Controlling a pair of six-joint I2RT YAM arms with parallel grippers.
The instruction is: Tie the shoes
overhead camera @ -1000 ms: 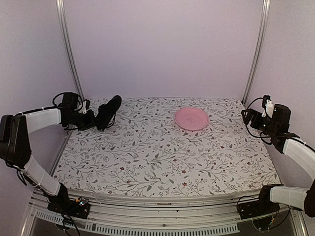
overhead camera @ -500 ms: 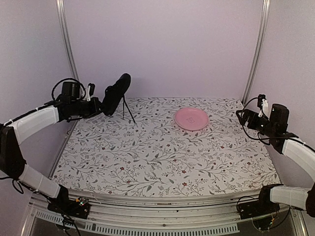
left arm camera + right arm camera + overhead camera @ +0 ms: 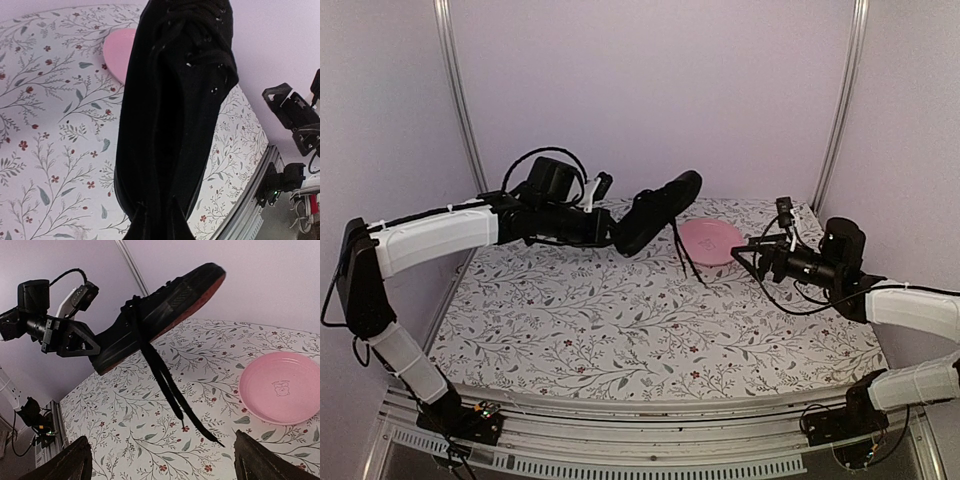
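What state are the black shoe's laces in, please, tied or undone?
Undone: the thin black laces hang loose beneath the black low-cut shoe, which the left gripper holds in the air; no bow shows.

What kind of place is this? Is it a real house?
Probably a robot test booth, not a house. The left arm and right arm are fixed at the table edge, and plain walls with metal posts box it in.

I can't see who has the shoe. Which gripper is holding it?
The left gripper, shut on the black shoe in the air; the right gripper is open and empty.
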